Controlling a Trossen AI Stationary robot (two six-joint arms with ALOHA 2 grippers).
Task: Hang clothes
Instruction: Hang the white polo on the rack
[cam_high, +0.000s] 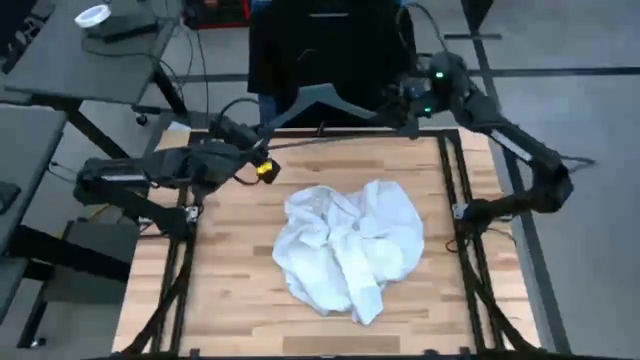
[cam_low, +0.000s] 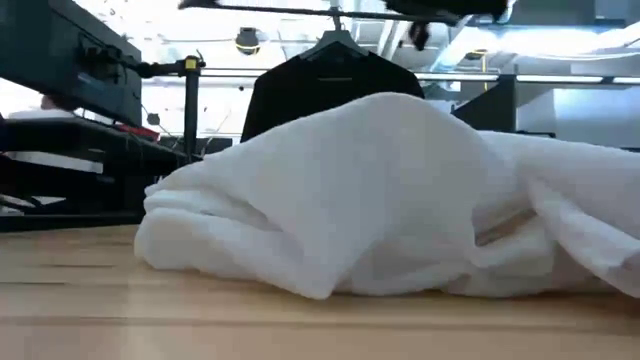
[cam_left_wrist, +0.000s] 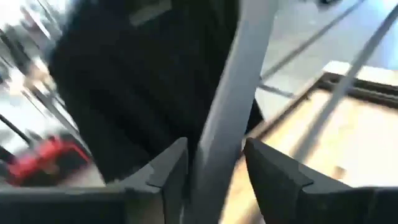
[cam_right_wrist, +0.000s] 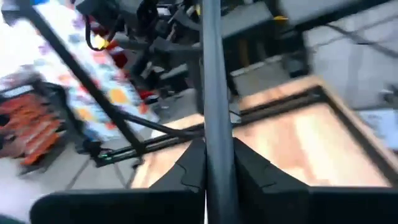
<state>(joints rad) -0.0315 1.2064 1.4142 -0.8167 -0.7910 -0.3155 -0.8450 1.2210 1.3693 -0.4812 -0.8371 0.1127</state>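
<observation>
A white top (cam_high: 350, 245) lies crumpled in a heap on the middle of the wooden table (cam_high: 230, 290); in the low view the heap (cam_low: 380, 190) fills the picture. A thin dark hanger (cam_high: 322, 92) hangs in the air over the table's far edge, between my two grippers. My right gripper (cam_high: 408, 122) is shut on the hanger's right end. My left gripper (cam_high: 262, 150) is open at the hanger's left end, with its fingers (cam_left_wrist: 168, 171) standing on either side of the bar (cam_left_wrist: 221, 130). A black top (cam_high: 320, 45) hangs behind the table. My right gripper pinches the hanger's thin bar (cam_right_wrist: 211, 124) between its two fingers, at the hanger's right end (cam_high: 400, 122). It comes in about level from the table's far right. The hanger is lifted clear of the table. Whether my left gripper touches the bar, I cannot tell.
Dark frame rails (cam_high: 452, 200) run along the table's left and right sides. A grey desk with a white bowl (cam_high: 92, 14) stands off to the far left. The black top (cam_low: 335, 85) hangs on a rack right behind the far edge. Bare wood shows around the heap.
</observation>
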